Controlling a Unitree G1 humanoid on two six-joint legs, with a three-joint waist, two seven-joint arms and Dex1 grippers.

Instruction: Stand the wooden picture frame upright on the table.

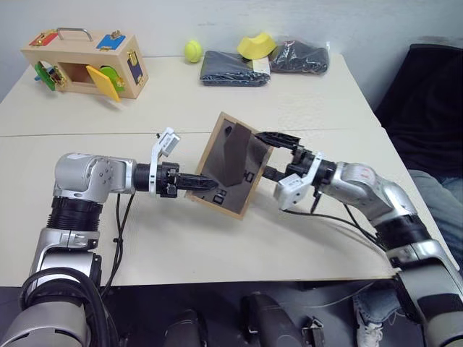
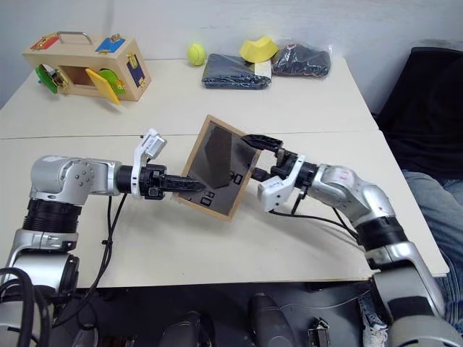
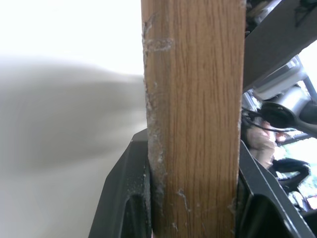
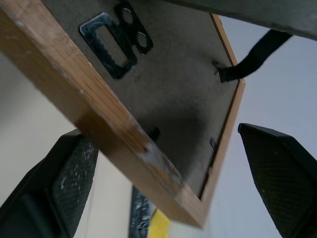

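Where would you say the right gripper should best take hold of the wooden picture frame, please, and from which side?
On the bare wooden rim at the upper right corner, coming from the right. The wooden picture frame hangs tilted above the table, its back panel toward the head camera, with the left gripper clamped on its lower left edge. The right gripper stands open there, astride that rim.

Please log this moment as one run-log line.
left end effector: shut on wooden picture frame | frame: tilted, above table, back panel facing camera | right end effector: open at frame's edge
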